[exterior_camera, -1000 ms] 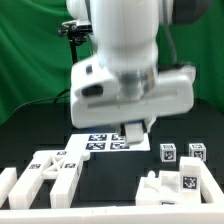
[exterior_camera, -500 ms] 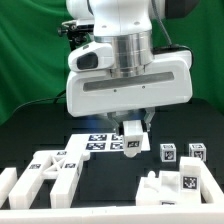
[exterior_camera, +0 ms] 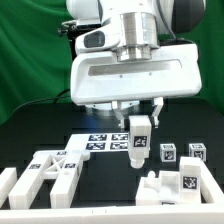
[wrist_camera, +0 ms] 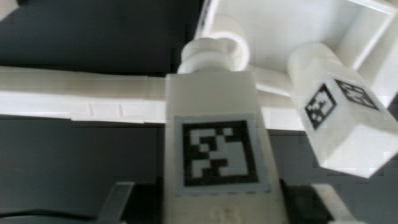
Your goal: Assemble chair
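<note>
The tagged post [exterior_camera: 138, 143], a long white piece of the chair, hangs upright from the hand [exterior_camera: 139, 120], well clear of the black worktop [exterior_camera: 110, 190]. The hand is closed to a middling width on the post's upper end, one finger on each flank. Below the hand, toward the exterior view's right, sits a stepped cluster of white blocks [exterior_camera: 165, 188] with a tag on its front. Two small tagged cubes [exterior_camera: 168, 152] stand level with the post's lower end on that same side. Behind the post lies the marker board [exterior_camera: 98, 141], and far off toward the exterior view's left rests a notched frame [exterior_camera: 50, 170].

The step appears to be carrying the post to its seat in a part underneath. To do it well, keep the post plumb, line up its tip before descending, lower slowly, and keep the grip firm until the tip is seated. Steer clear of the cubes.

The wrist view shows the rounded peg [wrist_camera: 214, 55] at the post's far end, hovering over a long white slab [wrist_camera: 80, 95] with a tagged block [wrist_camera: 347, 110] just beside it. Whether a socket lies under the peg cannot be told. Only the exterior view shows the post's height and the remaining parts.
</note>
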Robot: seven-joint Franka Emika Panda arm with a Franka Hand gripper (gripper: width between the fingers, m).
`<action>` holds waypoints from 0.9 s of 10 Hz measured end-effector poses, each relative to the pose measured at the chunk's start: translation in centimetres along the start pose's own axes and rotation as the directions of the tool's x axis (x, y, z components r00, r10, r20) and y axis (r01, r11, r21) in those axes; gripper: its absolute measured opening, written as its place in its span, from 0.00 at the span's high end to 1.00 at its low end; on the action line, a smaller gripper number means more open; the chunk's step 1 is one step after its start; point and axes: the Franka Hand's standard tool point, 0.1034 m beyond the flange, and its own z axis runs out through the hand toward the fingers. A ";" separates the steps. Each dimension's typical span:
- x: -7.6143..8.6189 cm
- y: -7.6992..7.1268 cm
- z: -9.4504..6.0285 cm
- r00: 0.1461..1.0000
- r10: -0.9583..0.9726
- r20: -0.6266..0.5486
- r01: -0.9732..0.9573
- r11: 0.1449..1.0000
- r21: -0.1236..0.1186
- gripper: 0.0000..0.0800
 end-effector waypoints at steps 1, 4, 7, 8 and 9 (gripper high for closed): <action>0.6 0.6 -0.2 0.997 -0.013 -0.082 0.011 0.999 -0.031 0.64; 1.0 0.5 0.5 1.000 -0.004 -0.022 0.004 1.000 -0.003 0.64; 1.5 1.0 1.5 0.998 0.002 -0.067 -0.003 1.000 -0.008 0.64; 1.4 0.8 1.9 0.997 0.004 -0.072 -0.004 1.000 -0.009 0.64; 1.2 0.4 2.3 0.997 0.004 -0.074 -0.005 1.000 -0.007 0.64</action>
